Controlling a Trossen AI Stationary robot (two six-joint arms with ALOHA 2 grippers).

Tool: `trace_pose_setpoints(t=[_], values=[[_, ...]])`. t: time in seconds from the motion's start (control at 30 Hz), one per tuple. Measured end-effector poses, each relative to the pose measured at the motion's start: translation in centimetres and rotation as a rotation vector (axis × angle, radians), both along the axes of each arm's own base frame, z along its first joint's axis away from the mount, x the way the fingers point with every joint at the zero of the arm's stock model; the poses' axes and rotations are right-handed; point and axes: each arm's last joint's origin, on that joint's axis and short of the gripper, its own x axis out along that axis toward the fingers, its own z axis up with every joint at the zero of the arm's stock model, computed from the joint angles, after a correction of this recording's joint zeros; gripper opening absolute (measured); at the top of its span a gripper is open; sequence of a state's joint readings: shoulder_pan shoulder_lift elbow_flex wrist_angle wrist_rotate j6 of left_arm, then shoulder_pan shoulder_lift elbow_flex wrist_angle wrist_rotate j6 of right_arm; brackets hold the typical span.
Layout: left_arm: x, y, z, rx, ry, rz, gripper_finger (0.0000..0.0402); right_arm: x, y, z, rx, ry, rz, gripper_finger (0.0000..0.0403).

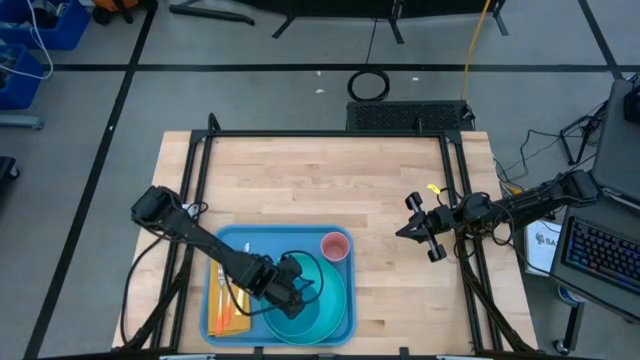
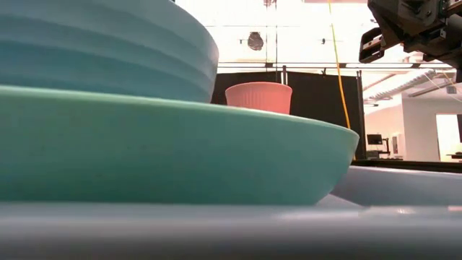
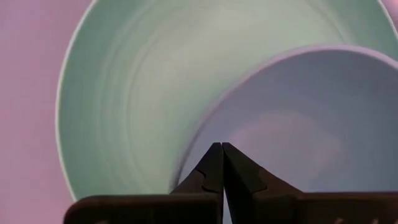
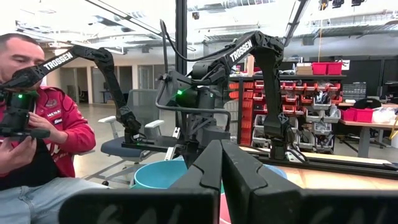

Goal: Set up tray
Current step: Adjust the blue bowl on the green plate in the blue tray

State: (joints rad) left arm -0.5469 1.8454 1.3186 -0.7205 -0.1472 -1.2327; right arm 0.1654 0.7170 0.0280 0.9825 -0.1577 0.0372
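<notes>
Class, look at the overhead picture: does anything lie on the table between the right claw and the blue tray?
Nothing visible does. The right claw hangs over bare wood to the right of the tray, with open tabletop between them. The nearest item, a pink cup, stands inside the tray's far right corner, not in the gap.

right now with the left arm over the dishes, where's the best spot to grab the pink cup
Take the pink cup by its rim, coming straight down from above. It stands upright and open-topped in the far right corner of the tray, apart from the turquoise plate, so one finger can probably slip inside. The right end effector waits over bare table on that side; the left end effector is over the plate.
</notes>
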Motion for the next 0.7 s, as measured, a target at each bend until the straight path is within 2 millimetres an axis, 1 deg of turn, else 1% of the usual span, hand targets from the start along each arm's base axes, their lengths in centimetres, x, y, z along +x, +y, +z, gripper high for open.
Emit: trace_pose_setpoints(t=[0.2,0.4,0.5,0.6,0.7], values=[[0.1,-0.5,0.6,0.029,-0.031,-0.045,0.0002,0.0,0.0,0.0,0.000,0.000,0.000,0.0000],[-0.8,-1.6,1.9,0.088,-0.017,-0.024,0.0001,0.0,0.0,0.0,0.000,0.000,0.000,0.0000],[-1.8,-2.5,2.4,0.114,0.023,-0.043,0.0001,0.0,0.0,0.0,0.000,0.000,0.000,0.0000],[-3.3,-3.6,2.4,0.117,0.060,0.002,0.0001,0.0,0.0,0.0,0.000,0.000,0.000,0.0000],[-4.4,-4.5,2.3,0.126,0.061,0.040,0.0001,0.0,0.0,0.0,0.000,0.000,0.000,0.0000]])
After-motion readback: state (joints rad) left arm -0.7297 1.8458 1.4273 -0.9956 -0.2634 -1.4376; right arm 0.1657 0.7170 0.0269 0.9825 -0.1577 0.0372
